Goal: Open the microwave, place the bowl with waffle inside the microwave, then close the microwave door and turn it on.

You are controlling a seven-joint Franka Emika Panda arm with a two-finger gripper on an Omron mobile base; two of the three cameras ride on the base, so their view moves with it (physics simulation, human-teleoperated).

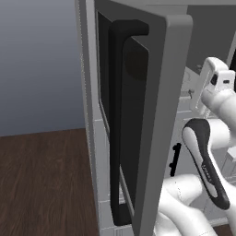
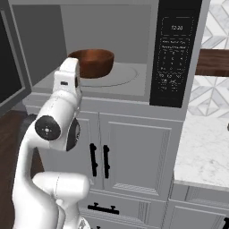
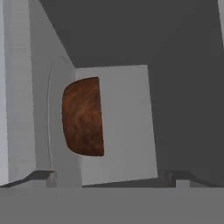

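The microwave (image 2: 107,96) stands open, showing its light grey cavity. The brown bowl (image 2: 91,62) sits on the round turntable inside, toward the back left; the waffle is hidden by the bowl's wall. The microwave door (image 1: 154,115) is swung wide out to the left, and its long black bar handle (image 1: 117,124) faces the left base camera. My white hand (image 2: 67,76) hovers just in front of the cavity's left side. In the rolled hand view the bowl (image 3: 83,116) lies ahead, apart from my gripper (image 3: 111,179), which is open with nothing between its fingertips (image 3: 41,176).
The black control panel (image 2: 176,49) fills the microwave's right side. Grey cabinet doors with black handles (image 2: 99,161) sit below it. A marble counter (image 2: 205,147) and a wooden shelf (image 2: 214,62) lie to the right. Dark wood floor (image 1: 41,184) is at the left.
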